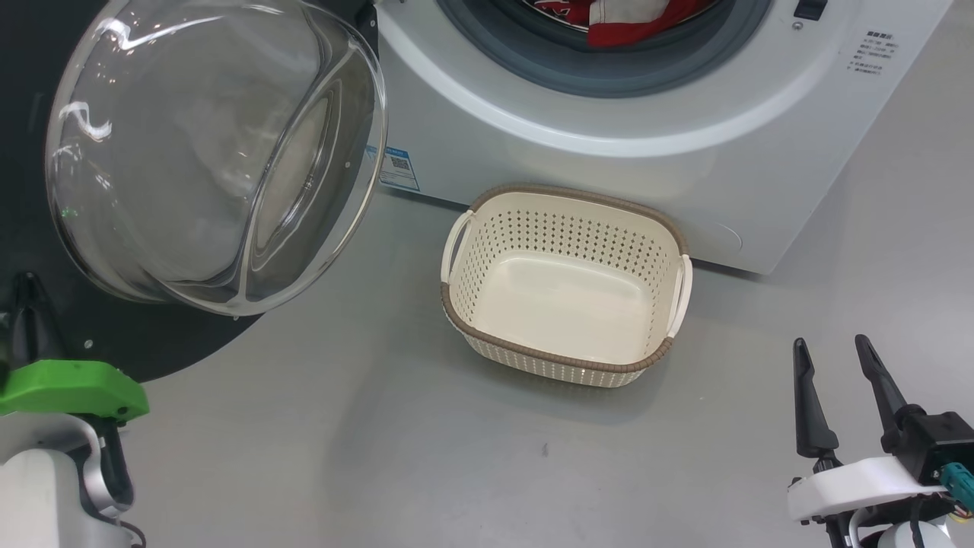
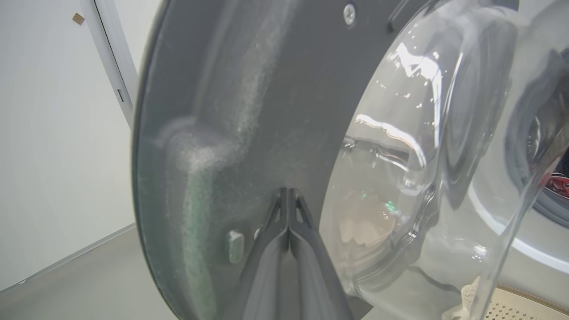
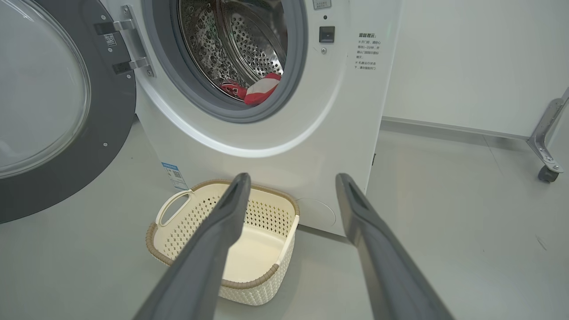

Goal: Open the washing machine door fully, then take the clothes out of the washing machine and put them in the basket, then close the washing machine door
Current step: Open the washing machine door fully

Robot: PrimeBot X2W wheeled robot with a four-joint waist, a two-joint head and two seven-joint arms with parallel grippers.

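Washing machine door [image 1: 213,152], clenched left gripper [image 2: 289,192] at its rim, right gripper [image 1: 831,342] splayed, empty

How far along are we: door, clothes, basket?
Done: the door stands swung wide off the washer. In hand: the left claw, shut, has its tips at the door's dark rim, seemingly pushing it open. Left: the red clothes lie inside the washer, the basket is empty, and the right claw is open and holds nothing. Unloading and closing the door remain.
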